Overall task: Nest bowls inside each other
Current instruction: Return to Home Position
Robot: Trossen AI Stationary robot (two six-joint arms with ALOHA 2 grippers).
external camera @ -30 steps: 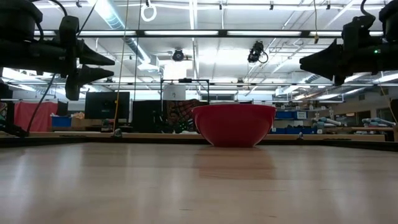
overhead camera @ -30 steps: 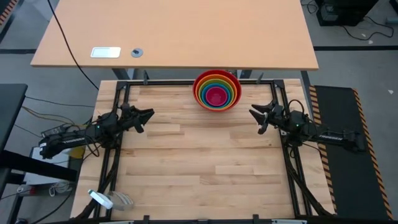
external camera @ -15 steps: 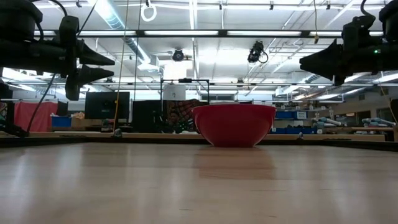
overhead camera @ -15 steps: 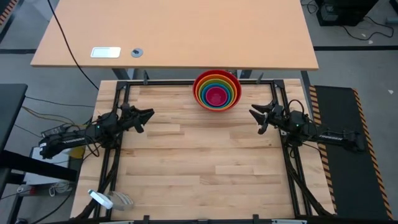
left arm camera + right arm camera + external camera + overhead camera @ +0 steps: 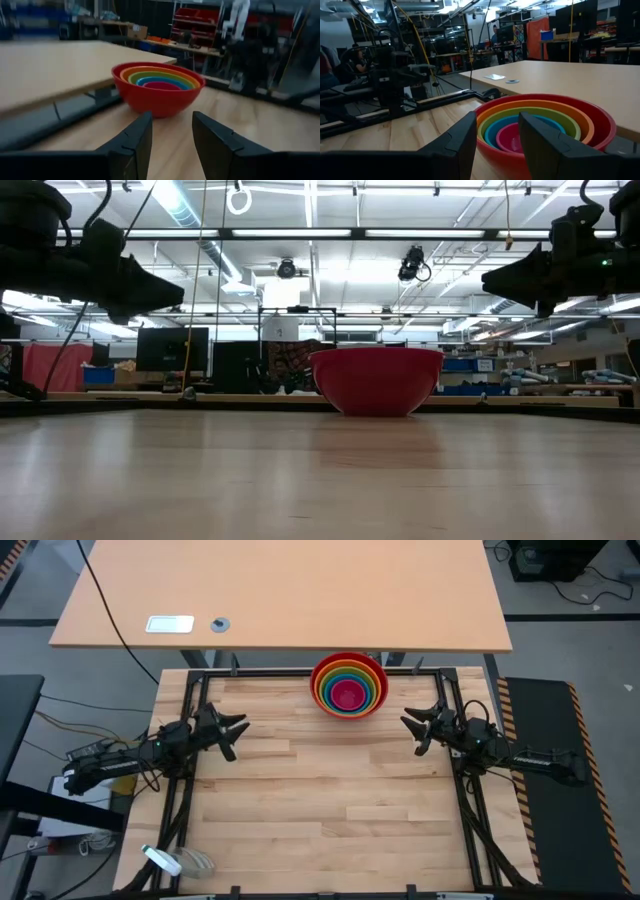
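Observation:
The bowls (image 5: 348,685) stand nested at the middle of the table's far edge: a large red one (image 5: 377,380) on the wood, with orange, yellow-green, blue and pink ones inside it (image 5: 159,82) (image 5: 540,127). My left gripper (image 5: 238,738) hovers at the left side, pointing level toward the bowls, open and empty (image 5: 171,120). My right gripper (image 5: 410,735) hovers at the right side, also level, open and empty (image 5: 497,120). Both hang well above the table (image 5: 175,285) (image 5: 487,280).
A black frame rail (image 5: 300,672) runs round the wooden table. Beyond the far edge stands a tan desk (image 5: 280,590) with a white card (image 5: 169,624). A pale object (image 5: 165,860) lies at the near left corner. Bare wood (image 5: 320,790) fills the table's middle and near part.
My left gripper has rolled about the line it points along, staying in place. In the low view its two fingers, earlier one above the other, now merge into one shape; from above they now show side by side. The bowls and my right gripper have kept still.

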